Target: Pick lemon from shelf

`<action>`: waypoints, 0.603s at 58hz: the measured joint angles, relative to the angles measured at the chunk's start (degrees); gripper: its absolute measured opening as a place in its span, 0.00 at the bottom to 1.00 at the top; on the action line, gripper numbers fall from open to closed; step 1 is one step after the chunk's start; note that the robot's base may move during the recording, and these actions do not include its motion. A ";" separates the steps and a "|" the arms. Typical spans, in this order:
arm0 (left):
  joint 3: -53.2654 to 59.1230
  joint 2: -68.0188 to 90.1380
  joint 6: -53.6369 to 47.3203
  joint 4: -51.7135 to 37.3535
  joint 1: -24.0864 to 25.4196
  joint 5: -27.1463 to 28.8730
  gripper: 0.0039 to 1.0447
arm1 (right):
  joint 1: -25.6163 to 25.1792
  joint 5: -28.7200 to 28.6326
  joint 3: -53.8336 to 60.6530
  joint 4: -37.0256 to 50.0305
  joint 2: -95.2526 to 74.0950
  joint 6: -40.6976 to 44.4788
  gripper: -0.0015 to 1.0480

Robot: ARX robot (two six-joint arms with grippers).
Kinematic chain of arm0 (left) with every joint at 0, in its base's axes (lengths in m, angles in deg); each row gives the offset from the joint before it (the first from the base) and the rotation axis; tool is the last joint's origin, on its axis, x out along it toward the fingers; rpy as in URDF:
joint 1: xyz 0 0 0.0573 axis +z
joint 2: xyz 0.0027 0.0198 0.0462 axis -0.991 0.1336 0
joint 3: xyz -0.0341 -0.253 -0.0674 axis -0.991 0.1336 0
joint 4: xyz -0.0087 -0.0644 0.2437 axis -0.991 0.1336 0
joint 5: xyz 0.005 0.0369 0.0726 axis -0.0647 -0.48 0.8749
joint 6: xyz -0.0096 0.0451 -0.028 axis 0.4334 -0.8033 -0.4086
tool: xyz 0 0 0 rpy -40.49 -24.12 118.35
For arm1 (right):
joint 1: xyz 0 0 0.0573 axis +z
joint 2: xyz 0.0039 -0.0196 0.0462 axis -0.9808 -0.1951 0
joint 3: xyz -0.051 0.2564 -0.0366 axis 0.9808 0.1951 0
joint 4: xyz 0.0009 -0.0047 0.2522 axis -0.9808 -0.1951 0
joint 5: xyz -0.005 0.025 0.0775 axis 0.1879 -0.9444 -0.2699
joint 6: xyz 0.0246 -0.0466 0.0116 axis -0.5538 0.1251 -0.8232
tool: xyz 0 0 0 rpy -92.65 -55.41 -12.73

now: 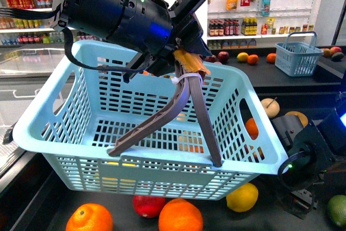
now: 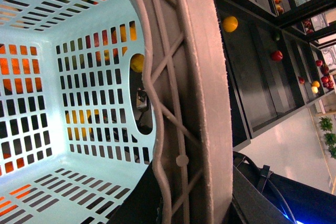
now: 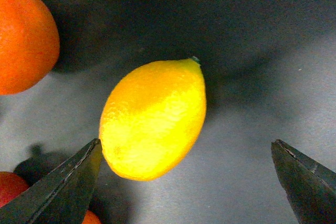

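- Right gripper [image 3: 186,145]: jaws spread wide, holding nothing; both fingertips [image 3: 71,182] frame the fruit in the right wrist view
- Lemon [image 3: 155,119]: lying on its side on the black tray of the shelf [image 3: 262,77], nubbed end pointing away from the fingers; the front view places it [image 1: 242,197] just beyond the lower rim of the basket [image 1: 48,106]
- Centring: the lemon sits well off to one side of the gap, its flank close to or touching one fingertip, the other fingertip well apart
- Risk one: closing from this offset would, in my judgement, have the near finger shove the fruit first, rolling it across the tray before the far finger arrives
- Risk two: smooth, tapered skin; a pinch near the narrow end could squeeze it out of the grip
- Risk three: an orange [image 3: 23,40] and a red fruit [image 3: 10,192] lie near; a nudged lemon may knock into them
- Left gripper [image 1: 184,60]: clamped on the brown handle [image 1: 162,117], basket hanging tilted close above the tray; any swing could crowd the right arm
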 joint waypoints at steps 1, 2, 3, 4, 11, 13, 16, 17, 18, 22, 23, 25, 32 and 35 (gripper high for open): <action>0.00 0.00 0.00 0.00 0.02 0.00 0.15 | 0.04 0.17 -0.24 -0.20 -0.15 -0.35 0.93; 0.00 0.00 0.00 0.00 0.02 0.02 0.15 | 0.15 0.37 -0.61 -0.55 -0.37 -0.76 0.93; 0.00 0.00 0.00 0.00 0.02 0.07 0.15 | 0.24 0.42 -0.83 -0.77 -0.55 -1.07 0.93; 0.02 0.00 0.00 0.00 0.02 0.07 0.15 | 0.37 0.66 -1.40 -1.29 -0.98 -1.64 0.93; 0.02 0.00 -0.15 0.00 0.02 0.22 0.15 | 0.72 0.90 -3.21 -2.82 -2.64 -4.02 0.93; 0.00 0.00 -0.15 0.00 0.02 0.26 0.15 | 0.83 0.92 -3.85 -3.39 -2.84 -4.48 0.93; 0.00 0.00 -0.20 0.00 0.02 0.28 0.15 | 1.01 1.05 -4.61 -4.24 -3.02 -4.94 0.93; 0.00 0.00 -0.26 0.00 0.02 0.28 0.15 | 1.09 1.07 -5.01 -4.57 -3.13 -5.31 0.93; 0.00 0.00 -0.39 0.00 0.02 0.31 0.15 | 1.18 1.14 -5.29 -4.81 -3.28 -5.55 0.93; 0.02 0.00 -0.48 0.00 0.09 0.52 0.15 | 1.53 1.16 -6.23 -5.22 -3.91 -6.23 0.93; 0.00 0.00 -0.48 0.00 0.13 0.59 0.15 | 1.68 1.22 -6.60 -5.46 -4.13 -6.43 0.93; 0.00 0.00 -0.48 0.00 0.26 0.74 0.15 | 1.99 1.79 -7.54 -6.14 -4.61 -6.93 0.93; 0.02 0.00 -0.52 0.00 0.31 0.94 0.15 | 2.45 2.32 -9.70 -7.10 -5.77 -8.22 0.93; 0.02 0.00 -0.57 0.00 0.31 1.07 0.15 | 2.56 2.43 -10.69 -7.74 -6.29 -8.68 0.93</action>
